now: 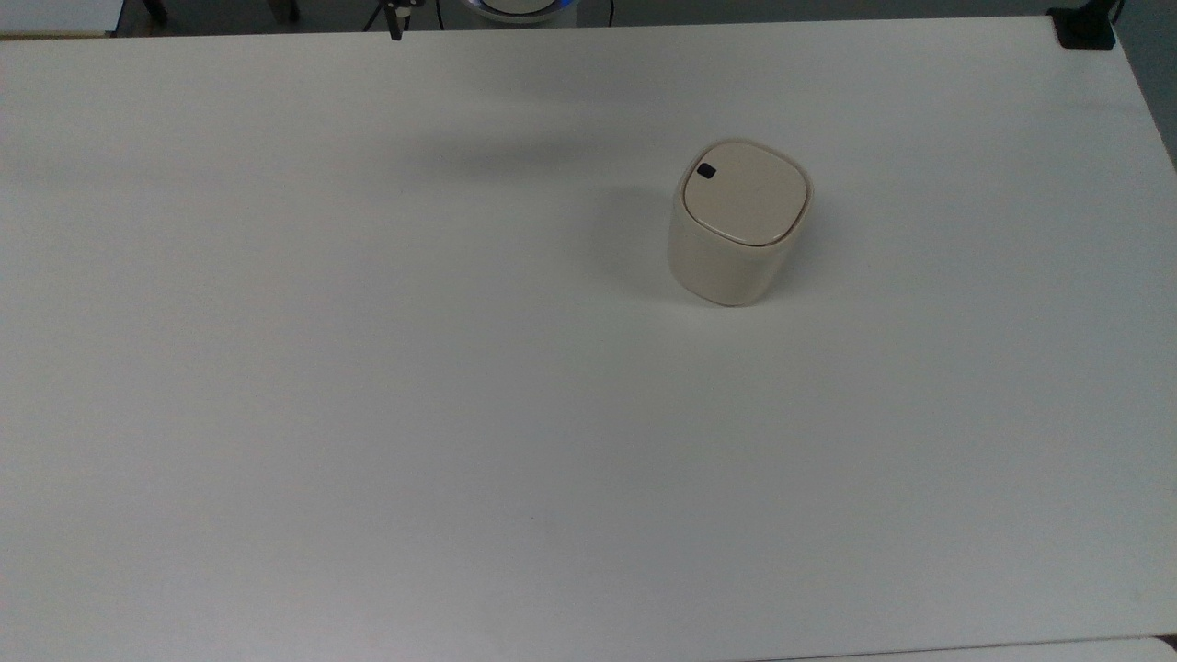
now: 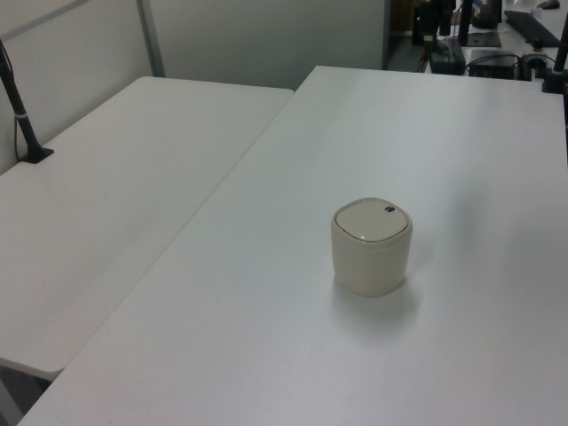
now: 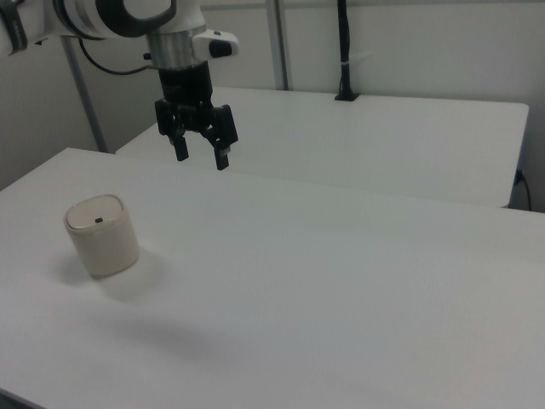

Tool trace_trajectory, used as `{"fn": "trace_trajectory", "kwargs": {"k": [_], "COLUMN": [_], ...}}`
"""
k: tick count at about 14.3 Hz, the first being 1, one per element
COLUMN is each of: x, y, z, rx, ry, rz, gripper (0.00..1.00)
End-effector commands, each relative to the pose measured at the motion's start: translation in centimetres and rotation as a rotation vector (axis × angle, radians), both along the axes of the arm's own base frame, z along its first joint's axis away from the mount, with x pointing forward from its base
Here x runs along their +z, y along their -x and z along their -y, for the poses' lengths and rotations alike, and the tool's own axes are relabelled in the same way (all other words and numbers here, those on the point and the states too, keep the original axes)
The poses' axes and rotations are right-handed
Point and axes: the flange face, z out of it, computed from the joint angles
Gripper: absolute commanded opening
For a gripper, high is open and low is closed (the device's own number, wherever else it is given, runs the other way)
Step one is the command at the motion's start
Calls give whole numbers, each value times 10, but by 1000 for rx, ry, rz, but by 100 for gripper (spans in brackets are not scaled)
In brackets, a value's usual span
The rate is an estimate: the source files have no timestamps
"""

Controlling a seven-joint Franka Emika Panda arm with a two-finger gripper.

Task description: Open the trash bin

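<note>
The trash bin (image 1: 736, 225) is a small cream plastic bin standing upright on the white table, its flat lid shut. A small black button (image 1: 706, 171) sits near one lid corner. The left view shows the trash bin (image 2: 372, 247) mid-table, and the right view has the trash bin (image 3: 101, 235) at the right view's left. My gripper (image 3: 202, 156) hangs high above the table, up and to the right of the bin in the right view, well apart from it. Its two black fingers are spread open with nothing between them.
The white table (image 1: 368, 414) spreads wide around the bin. A second white table (image 2: 115, 177) adjoins it along one side. A black clamp (image 1: 1083, 28) sits at the table's far right corner in the top view, and a black post (image 3: 343, 51) stands on the other table.
</note>
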Motion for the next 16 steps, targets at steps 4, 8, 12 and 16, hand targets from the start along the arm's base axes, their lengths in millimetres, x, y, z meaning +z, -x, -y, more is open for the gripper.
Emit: {"fn": "trace_trajectory", "kwargs": {"k": [4,8,12,16], "x": [4,4,6,5], "y": [7,8,12,11], "z": [0,0,2,2], "rx": [-18,-17,-13,-13], "ry": [32,32,30,32], "rz": [-3,-6,-19,-19], "gripper": [100,100,100,100]}}
